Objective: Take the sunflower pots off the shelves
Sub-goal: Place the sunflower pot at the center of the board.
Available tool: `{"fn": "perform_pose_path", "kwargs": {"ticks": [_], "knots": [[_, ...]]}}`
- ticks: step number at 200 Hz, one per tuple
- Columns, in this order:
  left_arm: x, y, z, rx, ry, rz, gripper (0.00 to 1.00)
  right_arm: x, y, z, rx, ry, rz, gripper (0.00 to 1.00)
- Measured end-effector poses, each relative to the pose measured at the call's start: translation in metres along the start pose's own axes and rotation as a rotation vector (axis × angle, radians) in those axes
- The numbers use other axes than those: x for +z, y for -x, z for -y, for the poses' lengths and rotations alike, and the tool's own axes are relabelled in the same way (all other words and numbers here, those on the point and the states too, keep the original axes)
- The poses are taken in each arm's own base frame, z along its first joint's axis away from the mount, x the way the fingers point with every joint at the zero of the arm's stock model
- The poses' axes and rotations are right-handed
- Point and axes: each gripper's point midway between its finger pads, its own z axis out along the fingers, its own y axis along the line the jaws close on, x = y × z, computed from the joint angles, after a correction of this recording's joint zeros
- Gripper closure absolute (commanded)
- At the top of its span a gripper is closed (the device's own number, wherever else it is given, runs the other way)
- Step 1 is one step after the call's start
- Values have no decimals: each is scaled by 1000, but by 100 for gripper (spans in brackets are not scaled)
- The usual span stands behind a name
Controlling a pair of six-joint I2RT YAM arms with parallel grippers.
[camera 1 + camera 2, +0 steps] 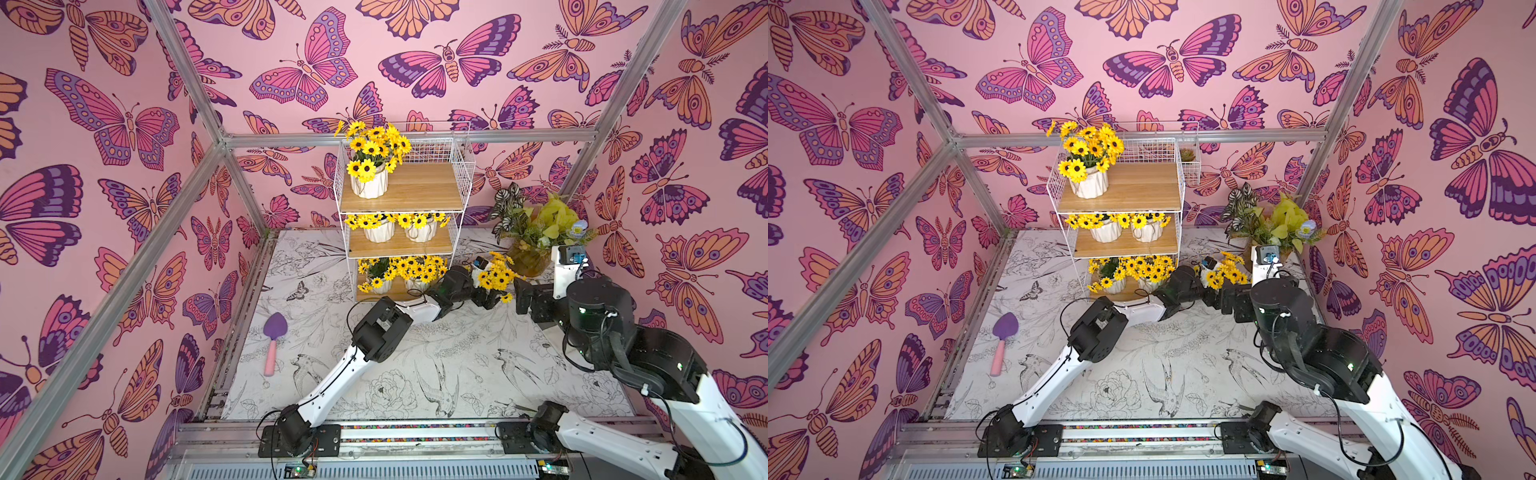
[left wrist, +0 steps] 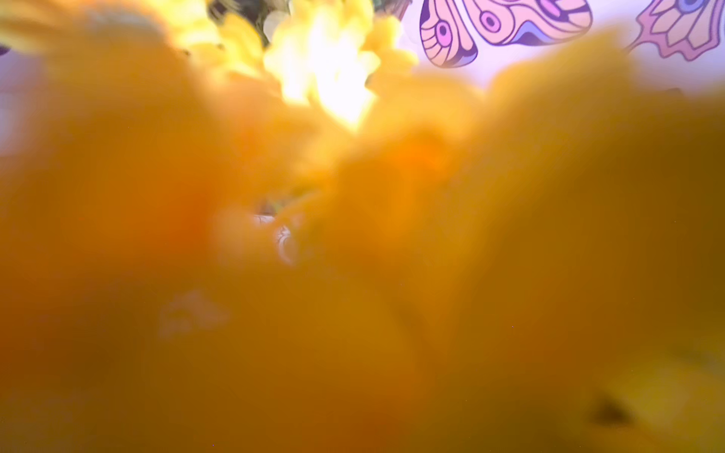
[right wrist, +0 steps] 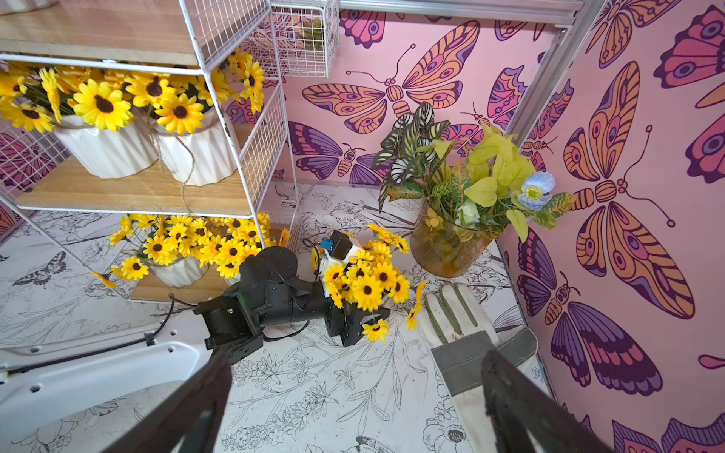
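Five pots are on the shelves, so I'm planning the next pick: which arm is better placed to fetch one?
Left. The right gripper is open and empty; the left gripper is too, and it's nearer the shelves, by a sunflower pot on the table.

Purple-bladed, pink-handled trowel (image 1: 272, 340) flat on the bird-printed tabletop (image 1: 415, 374), well apart from the rest. Amber glass vase (image 3: 447, 251) of mixed leaves upright in the corner — grey-cuffed work glove (image 3: 465, 345) lying near it.

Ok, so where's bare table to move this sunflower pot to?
Widest: the mat in front of the shelves, between the left arm and right arm. Also between the trowel and the shelves. Crowded: the corner holding the vase, glove and the sunflower pot by the left gripper.
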Motion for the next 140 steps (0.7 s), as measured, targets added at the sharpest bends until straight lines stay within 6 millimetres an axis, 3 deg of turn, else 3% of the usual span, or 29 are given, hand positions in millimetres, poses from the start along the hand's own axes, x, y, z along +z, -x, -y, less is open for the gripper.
{"fn": "perform_pose_path", "kwargs": {"ticks": [140], "knots": [[-23, -22, 13, 107, 112, -69, 0, 2, -21, -6, 25, 47, -39, 1]]}}
